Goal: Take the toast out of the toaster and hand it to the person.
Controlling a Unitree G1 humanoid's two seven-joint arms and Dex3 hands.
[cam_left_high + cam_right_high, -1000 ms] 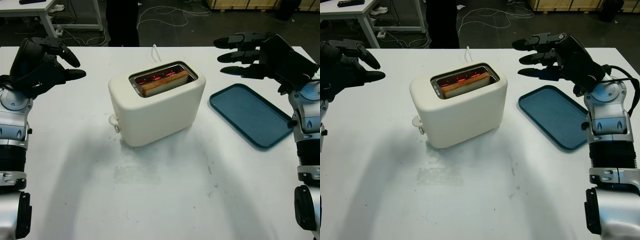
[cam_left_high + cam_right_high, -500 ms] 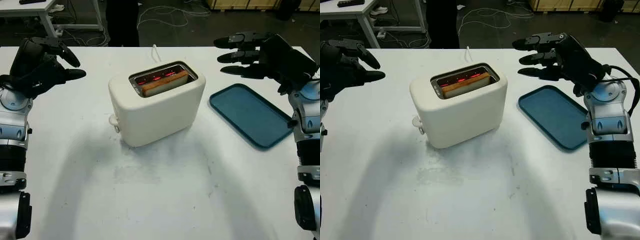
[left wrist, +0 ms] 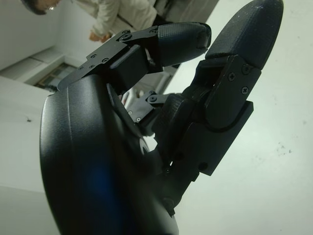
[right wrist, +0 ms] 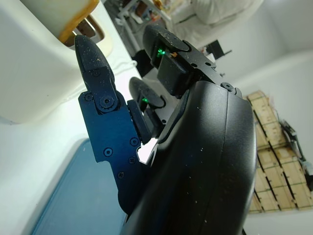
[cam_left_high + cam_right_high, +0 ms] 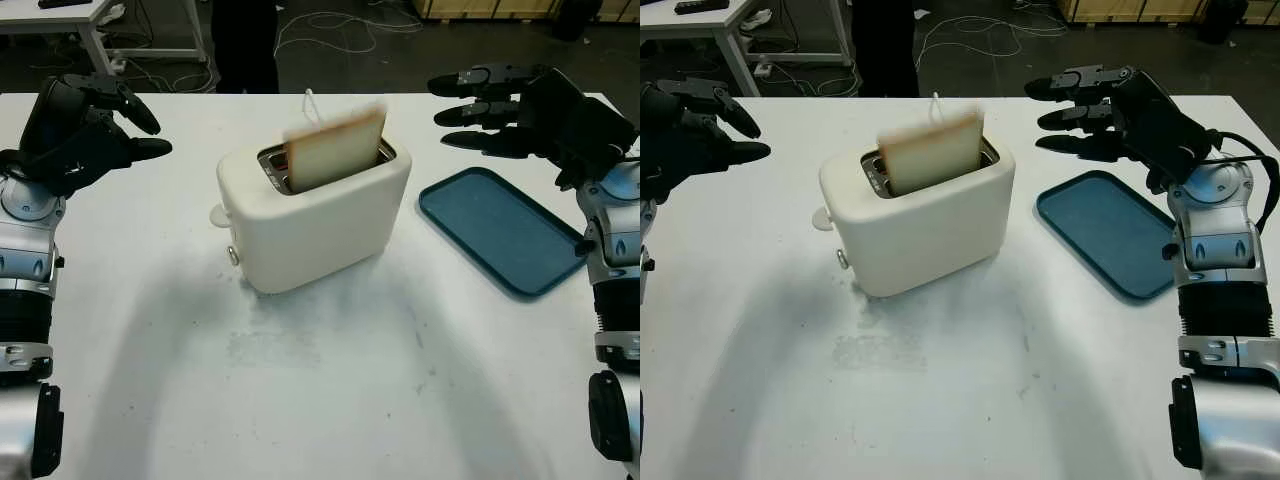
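Observation:
A cream toaster (image 5: 310, 225) stands mid-table with its side lever (image 5: 219, 215) up. A slice of toast (image 5: 335, 148) sticks well up out of the slot, slightly blurred. My left hand (image 5: 95, 125) hovers nearly closed over the table's far left, well apart from the toaster. My right hand (image 5: 500, 110) hovers open at the far right, above the tray's far end, its fingers pointing toward the toaster. In the right wrist view the toast (image 4: 61, 14) shows past my fingertips (image 4: 87, 46). Neither hand holds anything.
A blue tray (image 5: 500, 228) lies right of the toaster. A white cord (image 5: 309, 103) runs from the toaster to the table's far edge. A person in a light top (image 3: 122, 12) shows in the left wrist view. Beyond the table are a dark floor and cables.
The toast has popped up out of the slot, the red glow inside is gone and the side lever has risen. Both hands have stayed where they were.

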